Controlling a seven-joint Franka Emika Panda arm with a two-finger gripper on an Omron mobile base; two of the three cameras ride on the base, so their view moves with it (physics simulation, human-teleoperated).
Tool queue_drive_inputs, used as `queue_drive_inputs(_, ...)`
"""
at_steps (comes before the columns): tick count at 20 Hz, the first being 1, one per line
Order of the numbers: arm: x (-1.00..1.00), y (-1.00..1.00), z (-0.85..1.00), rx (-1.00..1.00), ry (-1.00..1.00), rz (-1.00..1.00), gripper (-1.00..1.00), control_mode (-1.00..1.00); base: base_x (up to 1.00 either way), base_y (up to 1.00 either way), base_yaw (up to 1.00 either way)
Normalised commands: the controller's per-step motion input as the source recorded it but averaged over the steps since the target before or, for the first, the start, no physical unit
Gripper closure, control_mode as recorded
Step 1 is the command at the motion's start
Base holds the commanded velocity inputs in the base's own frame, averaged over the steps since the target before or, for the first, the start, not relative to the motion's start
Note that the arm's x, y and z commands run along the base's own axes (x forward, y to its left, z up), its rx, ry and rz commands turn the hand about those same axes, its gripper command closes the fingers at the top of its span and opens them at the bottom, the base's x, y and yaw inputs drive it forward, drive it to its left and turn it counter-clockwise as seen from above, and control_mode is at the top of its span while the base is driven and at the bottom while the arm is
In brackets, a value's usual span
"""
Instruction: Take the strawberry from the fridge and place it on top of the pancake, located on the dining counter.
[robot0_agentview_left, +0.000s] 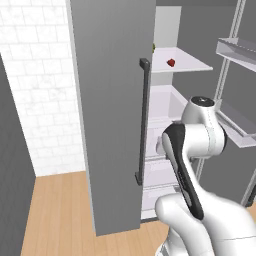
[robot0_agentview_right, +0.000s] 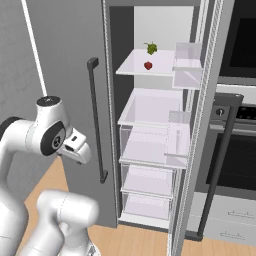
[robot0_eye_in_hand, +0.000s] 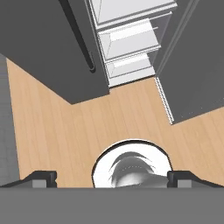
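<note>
Sitting untouched on an upper shelf of the open fridge (robot0_agentview_right: 95, 30), the strawberry (robot0_agentview_right: 148, 65) awaits picking, carrying and placing on the pancake, while the hand (robot0_eye_in_hand: 112, 178), fingertips seemingly spread wide and empty, points down at the wooden floor (robot0_eye_in_hand: 57, 127).

No text, label or number is readable.

White arm folded upward at lower right of the left base frame, elbow raised, wrist bent downward. Gripper (robot0_eye_in_hand: 112, 179) points at the floor; fingers (robot0_eye_in_hand: 41, 178) spread wide apart, holding nothing.
</note>
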Motion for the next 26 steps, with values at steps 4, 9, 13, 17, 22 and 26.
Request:
queue_drive_inputs(4,0.00,0.00,-0.05,0.00,0.00,0.00,-1.00,-1.00,0.00,0.00,0.00)
queue_drive_inputs(9,0.00,0.00,0.00,0.00,0.00,0.00,-1.00,-1.00,0.00,0.00,0.00)
queue_drive_inputs(13,0.00,0.00,0.00,0.00,0.00,0.00,-1.00,-1.00,0.00,0.00,0.00)
queue_drive_inputs(17,0.05,0.00,0.00,0.00,0.00,0.00,-1.00,1.00,0.44,-0.01,0.09)
queue_drive_inputs(22,0.00,0.00,0.00,0.00,0.00,0.00,-1.00,1.00,0.58,0.00,0.11)
queue_drive_inputs(26,0.00,0.00,0.00,0.00,0.00,0.00,-1.00,1.00,0.44,-0.10,0.09)
